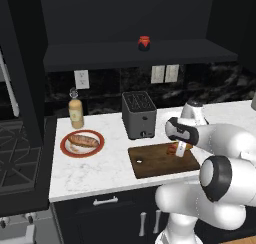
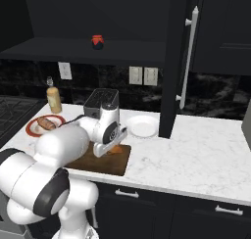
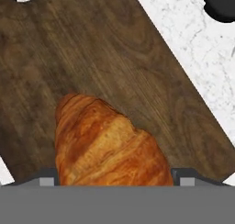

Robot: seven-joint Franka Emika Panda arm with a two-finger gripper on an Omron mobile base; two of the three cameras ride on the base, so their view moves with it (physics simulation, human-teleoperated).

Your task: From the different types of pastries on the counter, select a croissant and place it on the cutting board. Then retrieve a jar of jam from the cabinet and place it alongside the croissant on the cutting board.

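The croissant is seen right up close in the hand view, golden and flaky, lying on the cutting board with the dark wood grain spread all around it. Its pointed end is aimed up toward the board's small hole, which is caught at the top left corner of that view. The gripper is held low over the board's right end, and the croissant is framed between the two finger tips, one at each side of it. Whether it's actually pinched or the fingers are just parked either side can't be told from these shots, since only the very tips are visible. From the right base view just a sliver of orange pastry is caught under the hand.

The board is laid on the white marble counter, just in front of a grey toaster. Over to the left a red-rimmed plate is set with the longer brown roll on it, and a tan bottle is stood behind that plate near the wall. A white plate is spotted to the right of the toaster in the right base view.

Up above, the jar of jam is parked on the ledge of the dark cabinet, well apart from everything on the counter.
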